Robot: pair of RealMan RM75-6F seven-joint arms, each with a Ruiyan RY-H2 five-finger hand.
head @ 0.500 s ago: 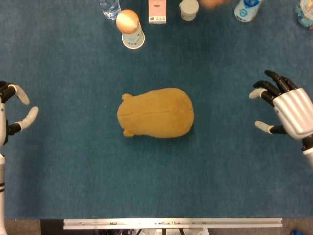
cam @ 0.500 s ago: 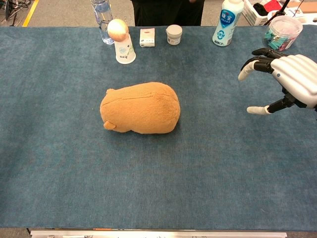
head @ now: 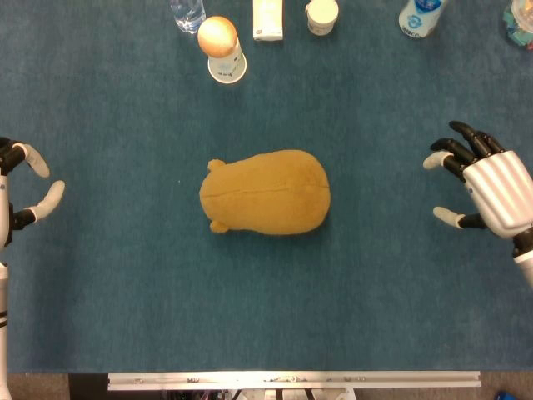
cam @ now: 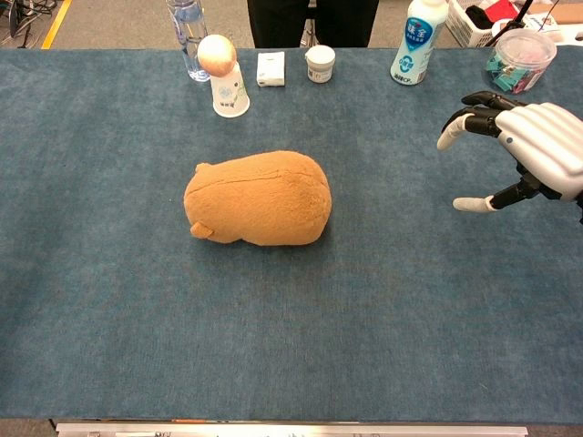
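A tan plush animal [head: 266, 192] [cam: 260, 198] lies face down in the middle of the blue table cloth [head: 125, 283]. My right hand [head: 483, 185] [cam: 528, 150] hovers at the table's right side, far from the plush, fingers spread and holding nothing. My left hand [head: 23, 185] shows only at the left edge of the head view, fingers apart and empty; the chest view does not show it.
Along the far edge stand a clear water bottle [cam: 188, 36], an upturned paper cup with an egg-like ball on top [cam: 225, 73], a small carton [cam: 271, 68], a small white tub [cam: 320, 64], a white-blue bottle [cam: 415, 41] and a clear container [cam: 521, 56].
A blurred orange shape at the far edge of the head view is gone. Both hands and the plush have stayed put.
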